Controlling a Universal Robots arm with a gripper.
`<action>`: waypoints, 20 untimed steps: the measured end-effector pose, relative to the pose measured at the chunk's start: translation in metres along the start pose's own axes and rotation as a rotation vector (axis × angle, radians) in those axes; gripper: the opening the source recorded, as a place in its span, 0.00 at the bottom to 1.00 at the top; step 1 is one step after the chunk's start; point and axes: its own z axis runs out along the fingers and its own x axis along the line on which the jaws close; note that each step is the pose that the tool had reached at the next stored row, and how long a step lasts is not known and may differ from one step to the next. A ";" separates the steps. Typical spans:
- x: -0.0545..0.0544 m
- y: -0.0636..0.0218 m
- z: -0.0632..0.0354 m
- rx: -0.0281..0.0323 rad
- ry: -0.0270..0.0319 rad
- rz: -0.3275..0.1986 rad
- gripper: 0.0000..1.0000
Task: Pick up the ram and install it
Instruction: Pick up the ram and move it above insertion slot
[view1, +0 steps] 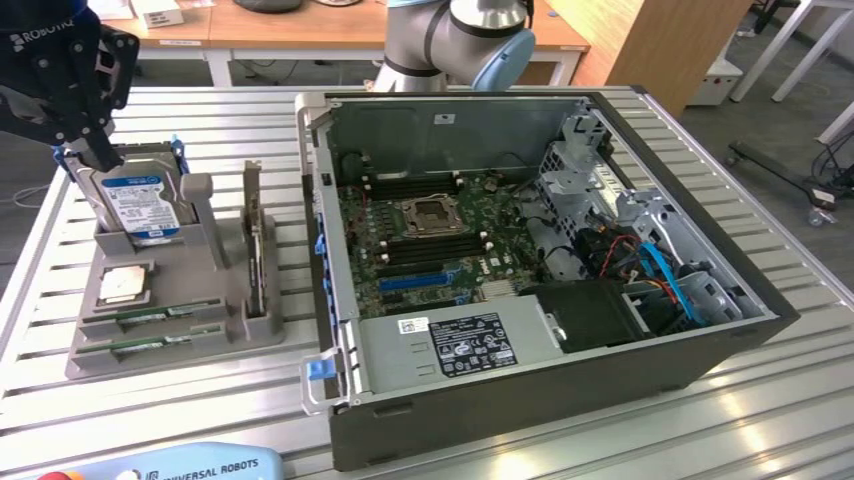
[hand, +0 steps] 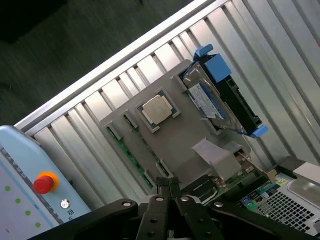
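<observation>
Two ram sticks (view1: 150, 318) stand on edge in slots at the front of a grey holder (view1: 214, 335) on the exterior view's left; each is a thin green strip with black chips. In the wrist view one ram stick (hand: 129, 154) shows as a green edge along the holder (hand: 185, 140). My black gripper (view1: 94, 155) hangs above the holder's back corner, beside the hard drive, well away from the sticks. Its fingers (hand: 168, 184) are pressed together, shut, with nothing between them.
The holder also carries a silver hard drive (view1: 140, 205) with a blue label, a CPU (view1: 123, 285) and an upright dark card (view1: 252, 250). An open computer case (view1: 534, 250) with its motherboard (view1: 427, 235) lies to the exterior view's right. A teach pendant (hand: 30, 190) sits near the table's edge.
</observation>
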 end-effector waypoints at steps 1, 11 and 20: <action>0.000 0.0000 0.0000 -0.0001 0.0000 -0.011 0.10; 0.000 0.0000 0.0000 -0.0015 0.0008 -0.122 0.10; 0.000 0.0000 0.0000 -0.0028 0.0016 -0.230 0.10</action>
